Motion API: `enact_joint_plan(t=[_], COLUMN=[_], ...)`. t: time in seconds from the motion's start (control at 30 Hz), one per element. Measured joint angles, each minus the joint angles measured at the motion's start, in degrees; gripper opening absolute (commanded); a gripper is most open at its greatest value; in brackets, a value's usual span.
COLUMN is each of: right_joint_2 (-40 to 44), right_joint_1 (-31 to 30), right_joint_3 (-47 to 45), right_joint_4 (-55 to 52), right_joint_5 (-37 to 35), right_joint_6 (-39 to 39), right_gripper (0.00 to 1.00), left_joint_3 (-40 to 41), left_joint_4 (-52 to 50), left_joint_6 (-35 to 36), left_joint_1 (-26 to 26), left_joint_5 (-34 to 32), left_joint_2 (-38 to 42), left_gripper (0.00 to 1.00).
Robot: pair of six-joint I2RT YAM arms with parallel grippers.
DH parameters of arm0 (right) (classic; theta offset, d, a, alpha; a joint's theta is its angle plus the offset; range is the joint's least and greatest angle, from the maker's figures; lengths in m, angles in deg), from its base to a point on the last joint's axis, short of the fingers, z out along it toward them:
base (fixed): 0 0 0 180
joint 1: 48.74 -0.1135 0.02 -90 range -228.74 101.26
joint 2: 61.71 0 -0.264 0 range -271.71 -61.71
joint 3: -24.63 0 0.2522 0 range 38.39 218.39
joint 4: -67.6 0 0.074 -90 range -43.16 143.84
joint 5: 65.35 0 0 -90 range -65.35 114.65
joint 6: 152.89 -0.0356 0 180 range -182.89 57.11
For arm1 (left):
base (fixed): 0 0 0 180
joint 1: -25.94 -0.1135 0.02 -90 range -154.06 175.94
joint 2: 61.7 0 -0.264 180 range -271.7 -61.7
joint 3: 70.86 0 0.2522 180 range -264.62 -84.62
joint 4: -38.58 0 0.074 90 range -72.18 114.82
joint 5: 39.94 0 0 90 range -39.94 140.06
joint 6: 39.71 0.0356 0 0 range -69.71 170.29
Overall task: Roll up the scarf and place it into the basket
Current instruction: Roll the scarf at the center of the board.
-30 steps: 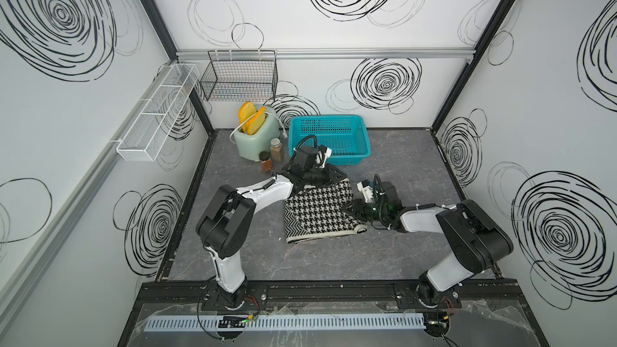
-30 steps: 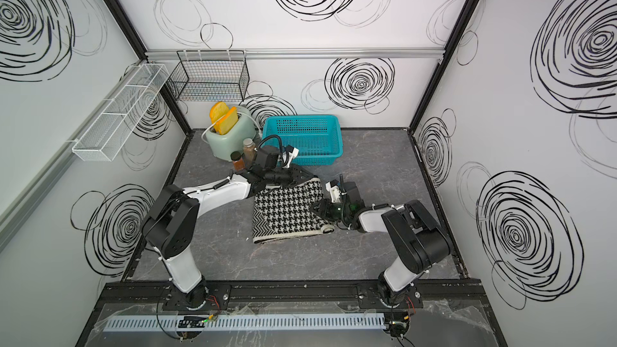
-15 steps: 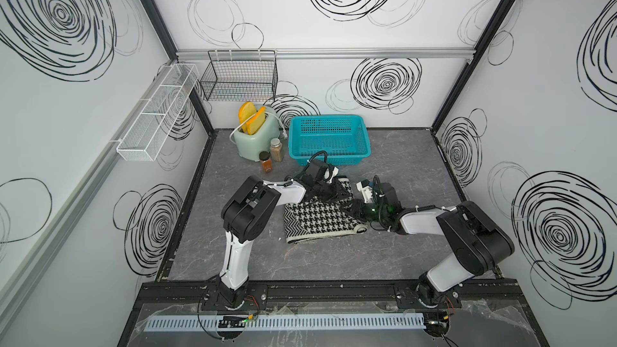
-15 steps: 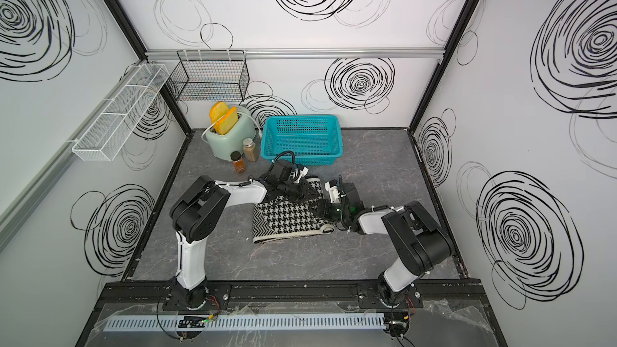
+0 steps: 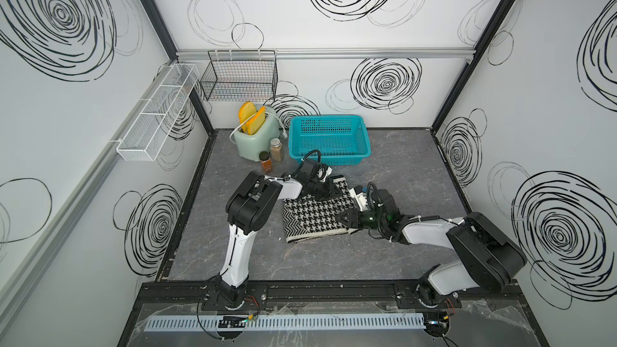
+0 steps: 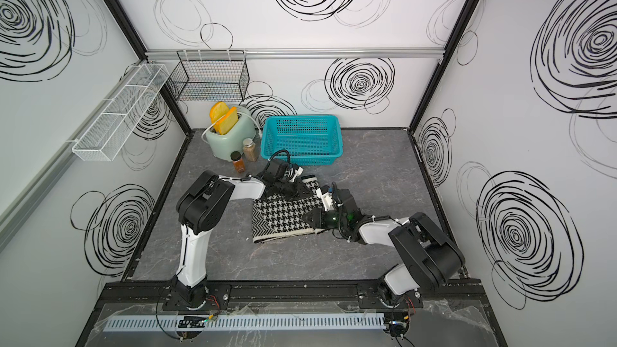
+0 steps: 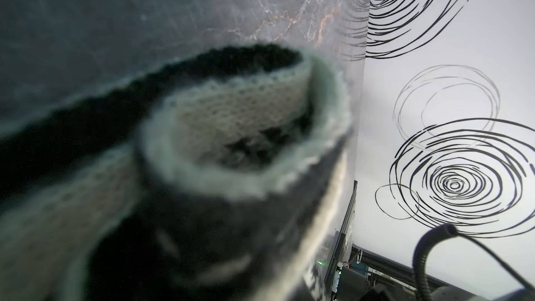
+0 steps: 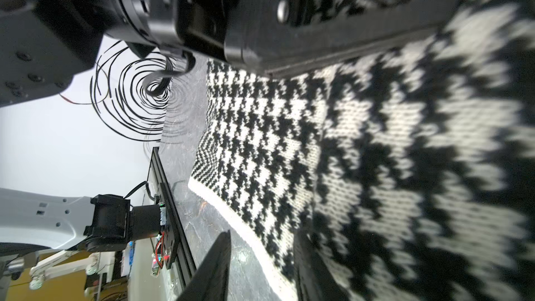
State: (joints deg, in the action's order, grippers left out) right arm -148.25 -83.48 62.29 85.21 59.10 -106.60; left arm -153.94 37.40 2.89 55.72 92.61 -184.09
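The scarf lies mid-way on the tabletop, houndstooth up. Its curled end is at the 3 o'clock edge, and the roll's axis runs 12 to 6. The left gripper sits on that curl, seemingly clamped on it. The right gripper, jaws apart, straddles the 3 o'clock edge. Rolling would likely run toward 9. The basket stands at 12, nearer the left gripper.

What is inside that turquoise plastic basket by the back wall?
Nothing shows inside the rectangular turquoise perforated plastic basket: only its bare holed bottom. A black cable loop crosses its near rim, hiding a small patch. The black-and-white knit scarf lies outside, in front of it.
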Motion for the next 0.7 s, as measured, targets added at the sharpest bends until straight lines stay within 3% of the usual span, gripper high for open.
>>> enact_joint_plan(t=[0.23, 0.4, 0.57, 0.7], right_joint_2=[-5.42, 4.33, 15.26, 12.68], right_joint_1=[-0.33, 0.98, 11.54, 20.98], right_joint_3=[-3.67, 1.07, 6.19, 5.42], right_joint_4=[8.9, -3.78, -13.6, -16.57], right_joint_5=[2.8, 2.25, 1.7, 3.41], right_joint_6=[-3.39, -1.2, 4.15, 8.22], right_gripper=[0.4, 0.56, 0.66, 0.67], left_joint_3=[-0.11, -0.66, -0.68, -0.66], left_joint_4=[0.85, 0.83, 0.9, 1.14], left_joint_6=[-0.85, -0.87, -0.83, -0.83], left_joint_1=[-0.07, -0.13, -0.17, -0.17], left_joint_5=[0.5, 0.74, 0.76, 0.76], left_joint_2=[-0.44, -0.83, -0.83, -0.83], left_gripper=[0.16, 0.16, 0.17, 0.17])
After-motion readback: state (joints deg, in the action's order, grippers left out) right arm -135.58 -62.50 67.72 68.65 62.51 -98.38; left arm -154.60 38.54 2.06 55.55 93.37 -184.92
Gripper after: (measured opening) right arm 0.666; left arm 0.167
